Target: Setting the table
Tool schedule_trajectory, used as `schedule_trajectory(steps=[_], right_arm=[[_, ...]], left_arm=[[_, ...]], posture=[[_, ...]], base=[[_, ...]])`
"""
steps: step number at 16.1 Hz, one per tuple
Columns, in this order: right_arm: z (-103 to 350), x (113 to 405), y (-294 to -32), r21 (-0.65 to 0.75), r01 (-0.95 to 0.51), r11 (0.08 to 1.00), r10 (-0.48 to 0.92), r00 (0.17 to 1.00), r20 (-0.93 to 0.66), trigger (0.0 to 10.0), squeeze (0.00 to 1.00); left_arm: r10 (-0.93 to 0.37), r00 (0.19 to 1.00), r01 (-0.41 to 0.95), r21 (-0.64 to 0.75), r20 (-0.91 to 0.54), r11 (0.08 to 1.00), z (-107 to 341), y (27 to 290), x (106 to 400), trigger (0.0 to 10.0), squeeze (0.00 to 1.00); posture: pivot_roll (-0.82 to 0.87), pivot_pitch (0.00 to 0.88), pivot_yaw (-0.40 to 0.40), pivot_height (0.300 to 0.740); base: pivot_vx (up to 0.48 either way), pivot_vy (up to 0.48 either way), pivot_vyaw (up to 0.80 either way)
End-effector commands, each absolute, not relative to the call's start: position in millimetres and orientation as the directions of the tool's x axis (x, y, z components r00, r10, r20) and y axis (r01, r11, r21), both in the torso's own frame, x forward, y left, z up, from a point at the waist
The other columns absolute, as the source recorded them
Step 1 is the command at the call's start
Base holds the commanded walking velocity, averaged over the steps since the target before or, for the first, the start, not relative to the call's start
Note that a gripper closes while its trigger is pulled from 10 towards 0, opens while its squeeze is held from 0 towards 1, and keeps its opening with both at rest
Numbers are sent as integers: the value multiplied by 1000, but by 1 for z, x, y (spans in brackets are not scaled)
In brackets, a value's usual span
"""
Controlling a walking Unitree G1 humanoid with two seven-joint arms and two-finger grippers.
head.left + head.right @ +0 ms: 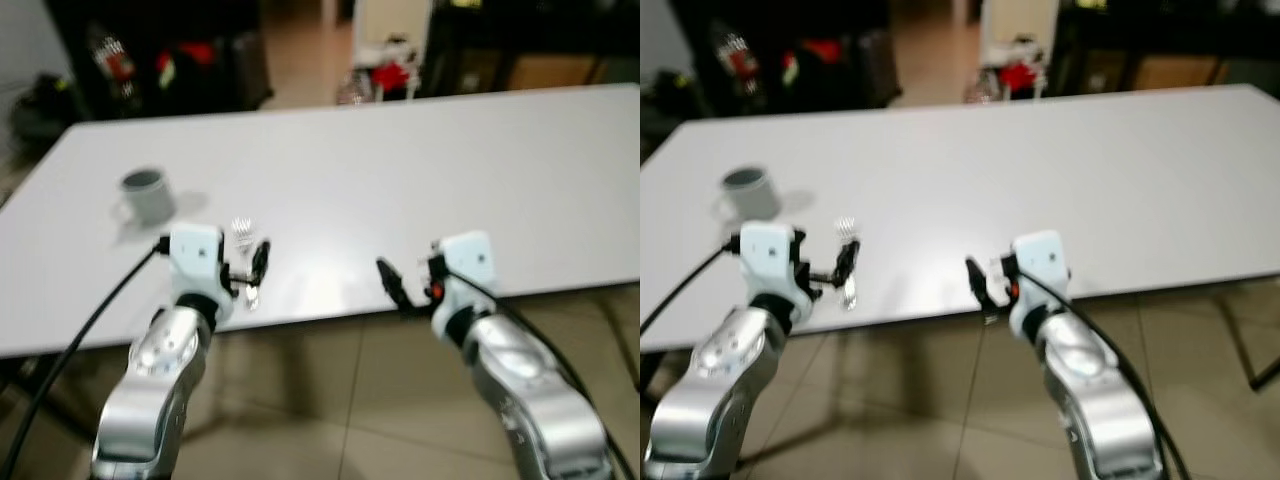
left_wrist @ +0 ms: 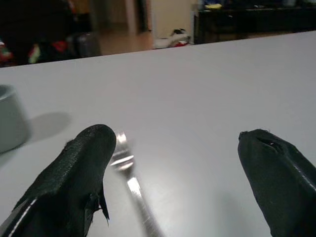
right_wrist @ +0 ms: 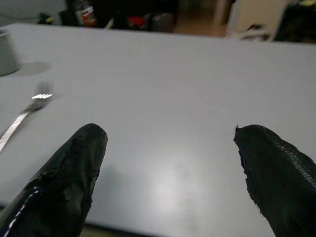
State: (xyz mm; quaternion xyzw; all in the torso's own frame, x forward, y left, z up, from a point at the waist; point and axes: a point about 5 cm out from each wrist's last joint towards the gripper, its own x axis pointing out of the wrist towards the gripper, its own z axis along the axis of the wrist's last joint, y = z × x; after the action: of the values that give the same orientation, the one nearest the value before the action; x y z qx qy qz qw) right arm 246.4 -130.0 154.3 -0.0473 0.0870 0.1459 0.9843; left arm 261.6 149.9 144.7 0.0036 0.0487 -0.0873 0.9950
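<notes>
counter [image 1: 420, 170]: white, we see mug [image 1: 146, 193] far left
fork [image 1: 244, 258]: on counter, below spread left end effector [image 1: 247, 272] fingers, handle toward us
right end effector [image 1: 395, 285]: spread, farther off

Tiled floor [image 1: 330, 390] under the table, dark clutter with red items [image 1: 185, 55] behind

Silver arms, white wrist housings, black cables, black-fingered left end effector [image 1: 250, 268].
</notes>
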Motion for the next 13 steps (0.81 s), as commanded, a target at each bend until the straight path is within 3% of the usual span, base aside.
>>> schedule_trajectory(steps=[1, 3, 5, 6, 7, 9, 13], right_arm=[[156, 244, -135, -66, -289, 955, 273, 945, -182, 10000, 0], [156, 243, -132, -43, -350, 936, 338, 924, -179, 10000, 0], [158, 243, -127, -59, -456, 888, 438, 878, -191, 10000, 0], [157, 243, -126, -66, -475, 878, 455, 869, -195, 10000, 0], [162, 245, -127, -65, -514, 856, 493, 847, -197, 10000, 0], [169, 246, -127, -73, -611, 788, 588, 782, -208, 10000, 0], [170, 243, -125, -83, -720, 689, 683, 684, -258, 10000, 0]], left_arm=[[-189, 979, 189, -3, -80, 982, 146, 146, 264, 10000, 631], [-143, 985, 141, -30, -95, 990, 140, 152, 266, 10000, 620], [-115, 981, 104, -78, -156, 992, 127, 155, 267, 10000, 298], [-113, 980, 100, -80, -166, 992, 124, 156, 267, 10000, 298], [-103, 979, 96, -51, -178, 994, 120, 158, 271, 10000, 0], [-38, 971, 36, -14, -237, 999, 109, 169, 279, 10000, 0], [-94, 945, 87, -37, -314, 996, 95, 171, 289, 10000, 0]], posture=[[-136, 0, 65, 740], [-133, 0, 64, 740], [-145, 0, 75, 740], [-145, 0, 75, 740], [-145, 0, 78, 740], [-141, 0, 78, 740], [-123, 0, 66, 740]], base=[[341, 0, 0], [332, 0, 0], [0, 0, 0], [0, 0, 0], [0, 0, 0], [0, 0, 0], [0, 0, 0]])
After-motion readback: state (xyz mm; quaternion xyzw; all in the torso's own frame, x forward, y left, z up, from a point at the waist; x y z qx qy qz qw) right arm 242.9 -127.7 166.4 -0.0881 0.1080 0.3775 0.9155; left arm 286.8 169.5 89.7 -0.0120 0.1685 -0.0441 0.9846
